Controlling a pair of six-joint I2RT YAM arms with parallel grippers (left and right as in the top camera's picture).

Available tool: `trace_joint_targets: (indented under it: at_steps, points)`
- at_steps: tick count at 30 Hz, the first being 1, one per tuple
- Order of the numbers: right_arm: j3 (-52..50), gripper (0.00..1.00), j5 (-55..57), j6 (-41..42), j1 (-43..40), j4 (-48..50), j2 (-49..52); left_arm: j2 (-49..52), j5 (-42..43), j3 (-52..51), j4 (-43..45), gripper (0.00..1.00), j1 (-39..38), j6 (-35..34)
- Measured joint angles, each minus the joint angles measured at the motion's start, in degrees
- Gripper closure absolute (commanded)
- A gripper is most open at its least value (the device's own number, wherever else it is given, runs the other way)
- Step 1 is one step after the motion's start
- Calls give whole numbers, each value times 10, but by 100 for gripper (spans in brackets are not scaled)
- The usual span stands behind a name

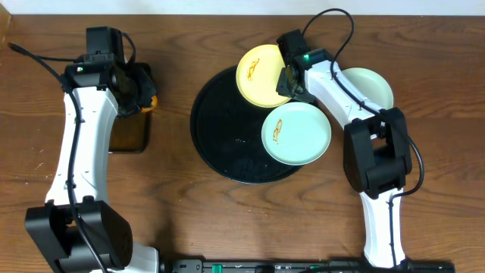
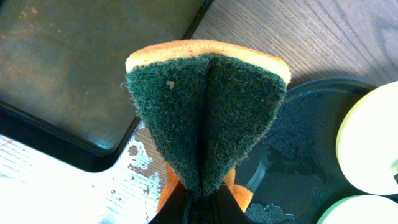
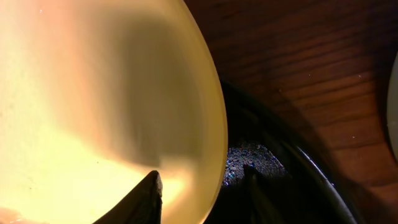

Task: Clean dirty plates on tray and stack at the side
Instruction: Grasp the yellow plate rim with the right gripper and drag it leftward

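The round black tray [image 1: 220, 144] sits mid-table. A yellow plate [image 1: 258, 72] with an orange smear lies at its far edge. A mint plate [image 1: 299, 135] with a smear lies on its right side. A second pale plate [image 1: 371, 87] lies on the table to the right, off the tray. My right gripper [image 1: 290, 78] is open, its fingers [image 3: 202, 177] astride the yellow plate's [image 3: 93, 93] right rim, one finger over the plate and one outside it. My left gripper [image 1: 140, 89] is shut on the orange-green sponge [image 2: 208, 112], folded between the fingers [image 2: 199, 208].
A smaller rectangular black tray [image 1: 129, 133] lies at the left under the left gripper, and it also shows in the left wrist view [image 2: 74, 62]. A wet patch [image 2: 74, 186] shines on the wood beside it. The right arm reaches over the pale plate on the table.
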Motion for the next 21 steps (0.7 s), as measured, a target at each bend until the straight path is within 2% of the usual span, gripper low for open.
trace_joint_targets:
  at_steps: [2, 6, 9, 21]
  points:
    - [0, 72, -1, 0, 0, 2, 1, 0, 0, 0, 0, 92, 0, 0]
    - [0, 99, -5, -2, 0, 6, 5, 0, 0, 0, 0, 92, 0, 0]
    - [0, 99, -15, 1, 0, 19, 6, 0, 0, 0, 2, 92, 0, 0]
    - [0, 99, -173, -83, 28, 82, 6, 0, -1, 0, 16, 92, 0, 0]
